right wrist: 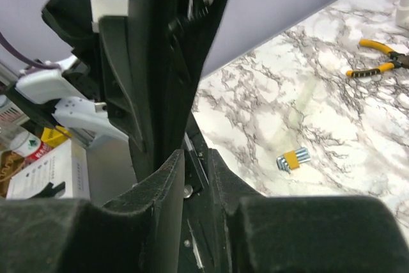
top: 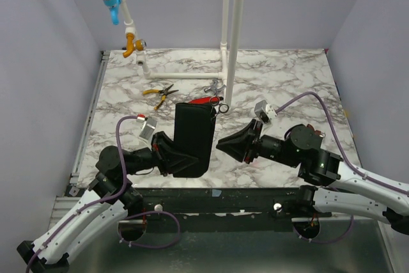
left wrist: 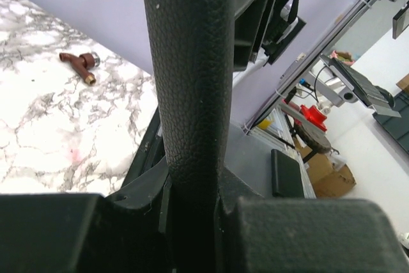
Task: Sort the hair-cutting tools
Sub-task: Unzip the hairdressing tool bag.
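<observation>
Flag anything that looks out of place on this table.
Yellow-handled pliers lie on the marble behind the upright black case, and hex keys show in the right wrist view: workshop tools, odd beside a hair-cutting job. Nothing spilled or broken.

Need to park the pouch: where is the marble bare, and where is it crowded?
Bare: the back right, between the white pipe post and the table's right edge; also the left strip beside the yellow pliers. Crowded: just behind the black pouch, around the red-handled tool.
</observation>
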You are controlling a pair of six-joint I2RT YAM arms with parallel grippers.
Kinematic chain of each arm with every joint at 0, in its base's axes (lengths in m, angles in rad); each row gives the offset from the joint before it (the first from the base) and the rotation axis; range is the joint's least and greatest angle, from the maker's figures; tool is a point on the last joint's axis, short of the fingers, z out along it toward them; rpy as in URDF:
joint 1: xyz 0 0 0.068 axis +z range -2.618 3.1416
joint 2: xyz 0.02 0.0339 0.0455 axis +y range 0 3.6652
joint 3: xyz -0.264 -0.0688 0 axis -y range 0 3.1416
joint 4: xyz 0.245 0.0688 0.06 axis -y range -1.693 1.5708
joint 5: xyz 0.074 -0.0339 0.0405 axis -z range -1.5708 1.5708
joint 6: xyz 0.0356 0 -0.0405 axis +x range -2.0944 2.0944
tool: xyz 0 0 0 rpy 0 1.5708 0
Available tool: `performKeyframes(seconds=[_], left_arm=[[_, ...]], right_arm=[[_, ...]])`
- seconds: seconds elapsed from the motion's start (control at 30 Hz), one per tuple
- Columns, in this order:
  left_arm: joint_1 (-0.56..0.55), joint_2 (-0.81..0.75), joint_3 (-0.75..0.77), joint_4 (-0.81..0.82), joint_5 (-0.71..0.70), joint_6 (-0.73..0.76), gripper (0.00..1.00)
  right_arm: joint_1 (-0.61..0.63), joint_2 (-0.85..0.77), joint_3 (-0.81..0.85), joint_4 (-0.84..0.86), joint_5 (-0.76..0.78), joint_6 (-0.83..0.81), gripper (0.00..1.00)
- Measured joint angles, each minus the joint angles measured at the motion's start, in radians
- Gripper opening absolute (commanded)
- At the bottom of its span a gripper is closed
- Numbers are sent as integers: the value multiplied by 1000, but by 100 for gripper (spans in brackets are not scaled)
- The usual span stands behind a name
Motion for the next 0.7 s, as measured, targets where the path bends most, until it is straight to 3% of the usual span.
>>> performKeyframes(seconds=[0.33,0.7], left_arm=[[2,0,2,57,-8,-8,0],[2,21,2,69,-6,-22,0]], right_arm=[[0,-34,-16,-3,53,25,39],[0,-25,11,152,93,27,36]])
